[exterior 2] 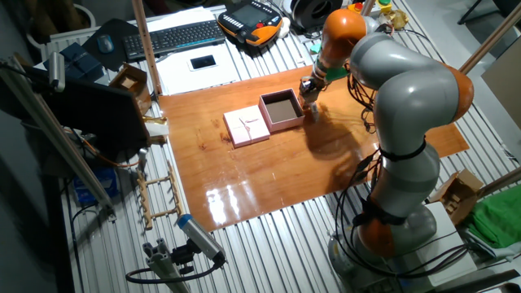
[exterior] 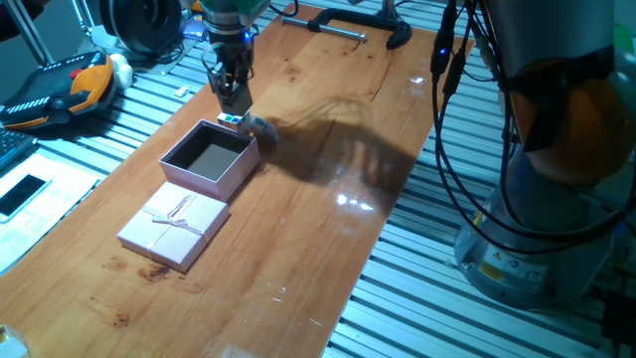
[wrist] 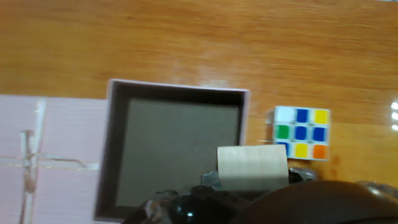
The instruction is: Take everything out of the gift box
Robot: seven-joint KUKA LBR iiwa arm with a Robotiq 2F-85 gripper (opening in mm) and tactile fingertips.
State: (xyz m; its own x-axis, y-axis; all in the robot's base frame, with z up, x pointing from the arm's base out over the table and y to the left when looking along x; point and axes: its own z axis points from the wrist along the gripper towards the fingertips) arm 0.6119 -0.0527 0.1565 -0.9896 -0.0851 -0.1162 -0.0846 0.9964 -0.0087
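I see the gift box (wrist: 176, 149) open and bare inside on the desk (exterior: 328, 219), its lid (exterior: 175, 228) alongside, the puzzle cube (wrist: 301, 133) already out beside it, and my pincer (wrist: 252, 180) clamped on the pale block (wrist: 252, 167), so I judge little remains.

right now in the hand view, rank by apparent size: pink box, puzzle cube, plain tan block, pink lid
1. Open pale pink cardboard gift box, largest.
2. Pink ribboned lid, cut off by the frame, so unsure.
3. Multicoloured puzzle cube and plain tan block look alike; the block sits nearer the camera.
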